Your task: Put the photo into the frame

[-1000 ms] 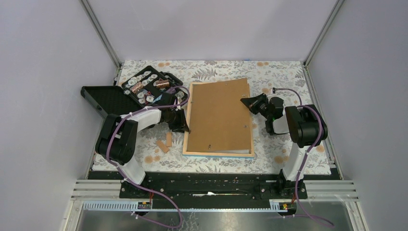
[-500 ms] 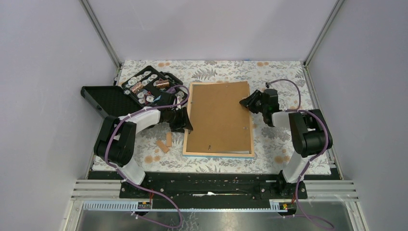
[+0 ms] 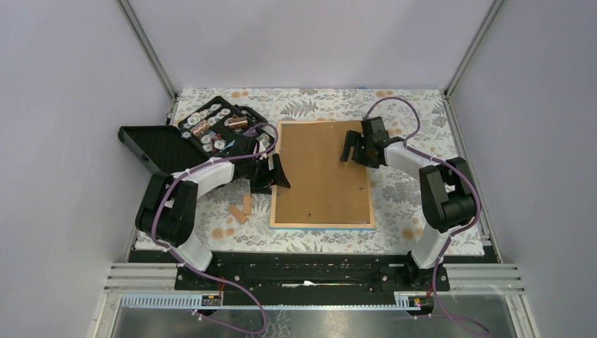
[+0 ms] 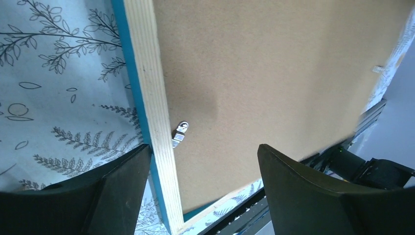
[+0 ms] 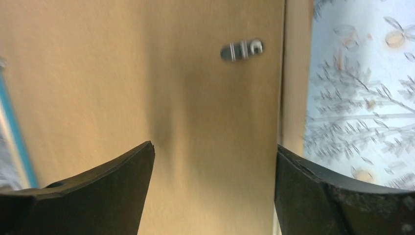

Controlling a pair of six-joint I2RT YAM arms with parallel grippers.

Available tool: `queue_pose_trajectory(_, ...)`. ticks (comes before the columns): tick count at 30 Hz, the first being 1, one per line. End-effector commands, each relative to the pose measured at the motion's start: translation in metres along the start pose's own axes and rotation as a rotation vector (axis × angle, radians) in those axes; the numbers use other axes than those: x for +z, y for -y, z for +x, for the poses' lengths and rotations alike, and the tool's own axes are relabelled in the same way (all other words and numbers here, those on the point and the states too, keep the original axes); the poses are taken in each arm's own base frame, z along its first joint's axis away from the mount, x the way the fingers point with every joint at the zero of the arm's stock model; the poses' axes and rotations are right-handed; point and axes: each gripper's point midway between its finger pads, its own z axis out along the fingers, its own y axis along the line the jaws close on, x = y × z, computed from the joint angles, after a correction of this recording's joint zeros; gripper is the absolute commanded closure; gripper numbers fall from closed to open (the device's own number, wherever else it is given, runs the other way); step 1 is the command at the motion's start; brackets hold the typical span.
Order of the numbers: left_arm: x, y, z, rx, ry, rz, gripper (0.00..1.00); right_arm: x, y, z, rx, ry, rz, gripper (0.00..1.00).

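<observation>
The frame [image 3: 322,224] lies face down mid-table, its light wood rim up and a blue edge showing. A plain brown backing board [image 3: 320,172] lies slightly askew, not fully inside it. The photo is hidden. My left gripper [image 3: 277,171] is open at the frame's left rim, one finger outside the rim [image 4: 156,107] and one over the board [image 4: 274,73], close to a small metal clip [image 4: 179,133]. My right gripper [image 3: 350,146] hangs open over the board's far right part [image 5: 147,73], next to another clip [image 5: 242,49] and the right rim [image 5: 297,73]. Neither gripper holds anything.
An open black case [image 3: 215,127] of small parts sits at the far left, its lid [image 3: 151,144] folded out to the left. Two small wooden pieces [image 3: 241,208] lie left of the frame. A floral cloth [image 3: 408,197] covers the table.
Both grippers have opened. The skewed backing board has moved straighter in the frame, but is not yet square. The right gripper has moved from the board's right edge to above its far right part.
</observation>
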Motion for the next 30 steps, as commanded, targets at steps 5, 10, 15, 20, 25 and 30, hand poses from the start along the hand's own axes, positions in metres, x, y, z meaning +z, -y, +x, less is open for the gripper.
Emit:
queue_pose_trajectory(5,-0.023,0.025,-0.018,0.085,0.106,0.053,0.1,-0.024,0.037,0.008,-0.125,-0.096,0.228,0.0)
queue_pose_trajectory(10,-0.02,0.025,-0.02,0.08,0.103,0.05,0.09,-0.024,0.029,0.017,-0.098,-0.113,0.165,0.0)
queue_pose_trajectory(15,-0.013,0.022,-0.022,0.067,0.089,0.045,0.08,-0.014,0.028,0.027,-0.088,-0.128,0.133,0.03)
queue_pose_trajectory(20,-0.008,0.016,-0.021,0.057,0.08,0.027,0.08,-0.008,0.02,0.031,-0.079,-0.126,0.076,0.15)
queue_pose_trajectory(25,-0.006,0.012,-0.024,0.057,0.082,0.01,0.08,-0.015,0.018,0.025,-0.086,-0.109,0.073,0.28)
queue_pose_trajectory(30,-0.008,0.01,-0.024,0.073,0.093,-0.005,0.07,-0.03,0.007,0.013,-0.097,-0.072,0.038,0.23)
